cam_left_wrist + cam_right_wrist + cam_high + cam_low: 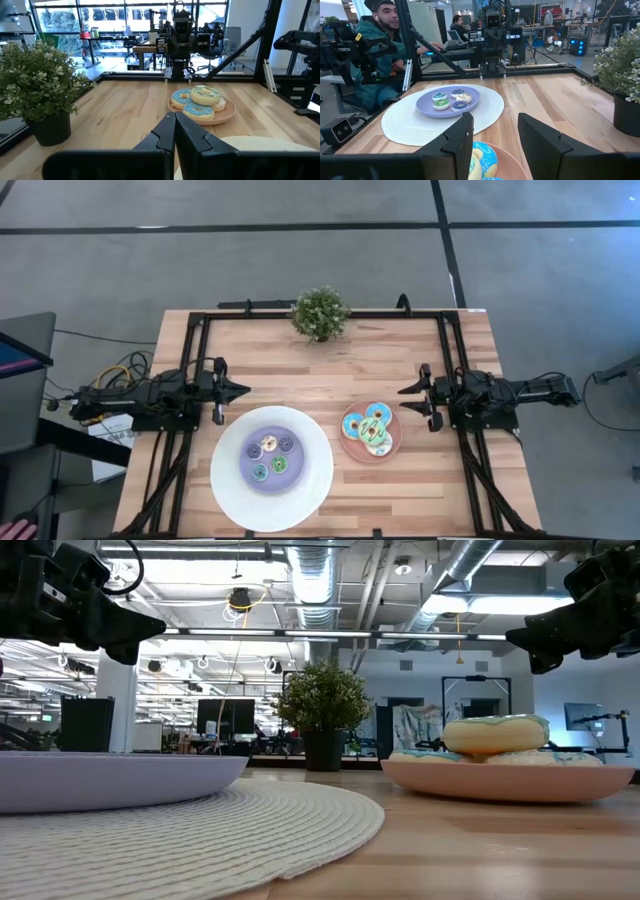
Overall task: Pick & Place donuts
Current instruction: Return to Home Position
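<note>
Several bigger donuts (368, 428) with blue, white and green icing lie piled on the round pink plate (392, 448) at the table's right middle; they also show in the left wrist view (204, 95) and the low view (495, 733). Several tiny donuts (270, 456) lie on the purple plate (250, 470), which sits on a white round mat (225, 480); they also show in the right wrist view (451, 99). My left gripper (245, 391) is shut and empty, above the table left of the mat's far edge. My right gripper (408, 400) is open and empty, just right of the pink plate.
A potted plant (320, 313) stands at the table's far edge, in the middle. A dark frame (455, 340) runs around the table top. A person (375, 45) sits beyond the table's left side. Bare wood lies between the plates and the plant.
</note>
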Motion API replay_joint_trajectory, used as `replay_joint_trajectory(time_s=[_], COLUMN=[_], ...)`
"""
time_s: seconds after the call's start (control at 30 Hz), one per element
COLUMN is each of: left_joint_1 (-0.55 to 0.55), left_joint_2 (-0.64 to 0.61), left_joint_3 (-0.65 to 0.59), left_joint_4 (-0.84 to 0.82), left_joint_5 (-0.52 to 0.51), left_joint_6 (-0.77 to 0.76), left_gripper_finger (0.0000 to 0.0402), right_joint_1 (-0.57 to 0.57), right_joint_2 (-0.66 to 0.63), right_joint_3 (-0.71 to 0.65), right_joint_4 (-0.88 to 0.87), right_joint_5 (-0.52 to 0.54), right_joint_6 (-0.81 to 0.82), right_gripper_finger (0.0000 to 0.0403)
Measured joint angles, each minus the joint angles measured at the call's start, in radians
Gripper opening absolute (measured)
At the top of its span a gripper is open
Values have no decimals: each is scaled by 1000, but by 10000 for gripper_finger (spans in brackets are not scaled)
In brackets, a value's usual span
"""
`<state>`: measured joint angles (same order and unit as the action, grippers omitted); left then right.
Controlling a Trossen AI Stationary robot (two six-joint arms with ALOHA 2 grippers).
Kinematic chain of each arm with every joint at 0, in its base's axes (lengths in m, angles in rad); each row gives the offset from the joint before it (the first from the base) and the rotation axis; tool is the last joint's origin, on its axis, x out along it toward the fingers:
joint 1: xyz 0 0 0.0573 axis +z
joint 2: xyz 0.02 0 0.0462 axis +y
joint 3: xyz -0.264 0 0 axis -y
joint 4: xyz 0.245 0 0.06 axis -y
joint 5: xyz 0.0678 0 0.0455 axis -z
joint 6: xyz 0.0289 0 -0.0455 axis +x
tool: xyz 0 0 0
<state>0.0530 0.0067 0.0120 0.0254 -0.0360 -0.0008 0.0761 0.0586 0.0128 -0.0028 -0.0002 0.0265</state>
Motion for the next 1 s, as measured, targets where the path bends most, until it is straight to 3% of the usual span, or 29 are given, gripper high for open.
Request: replay_joint_trajectory(time_s=[1.0], left_joint_1=[0], left_joint_2=[0], left_joint_3=[0], left_joint_4=[0], left_joint_5=[0], left_joint_6=[-8], left_gripper_finger=[0], right_joint_1=[0], right_joint_2=[0], right_joint_3=[0], right_joint_4=[0], right_joint_5=[0], right_joint_6=[0], right_gripper_finger=[146])
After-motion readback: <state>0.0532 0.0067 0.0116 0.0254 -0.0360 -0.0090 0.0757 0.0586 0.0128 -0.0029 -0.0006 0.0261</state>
